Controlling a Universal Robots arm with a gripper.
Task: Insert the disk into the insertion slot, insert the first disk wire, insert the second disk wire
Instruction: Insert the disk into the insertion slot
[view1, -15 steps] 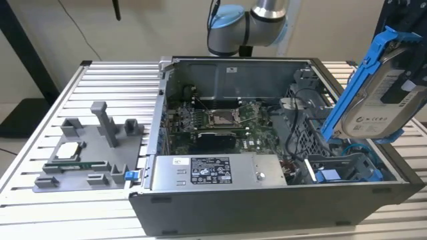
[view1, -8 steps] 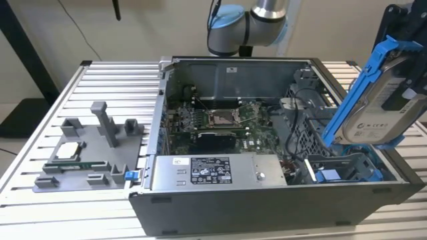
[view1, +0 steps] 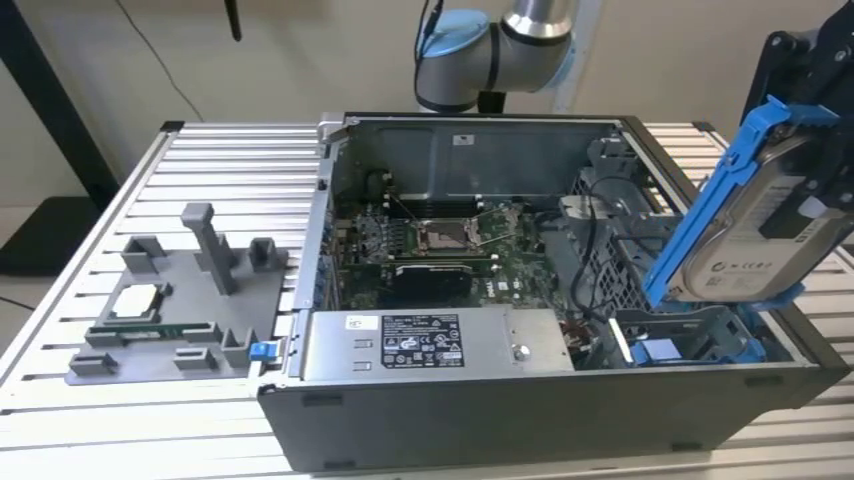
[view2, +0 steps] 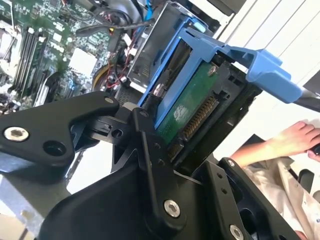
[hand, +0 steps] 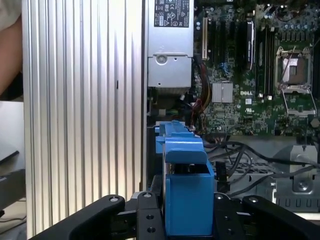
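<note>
My gripper (view1: 817, 195) is shut on the disk (view1: 763, 245), a silver-grey drive with a white label in a bright blue carrier frame (view1: 707, 185). It hangs tilted above the exterior view's right end of the open computer case. In the second wrist view the disk's green circuit board (view2: 192, 107) sits between my black fingers (view2: 150, 145). In the first wrist view the blue carrier (hand: 185, 190) is clamped in my gripper (hand: 187, 217). The insertion slot (view1: 681, 335) lies just below in the grey drive cage, with a blue part inside it. Loose black cables (hand: 240, 155) run beside the cage.
A grey power-supply box (view1: 427, 342) sits at the case's front, with the motherboard and CPU socket (view1: 441, 235) behind it. A grey fixture block (view1: 174, 310) stands on the slatted aluminium table (view1: 227, 160). A person's hand (view2: 295, 142) rests near the table.
</note>
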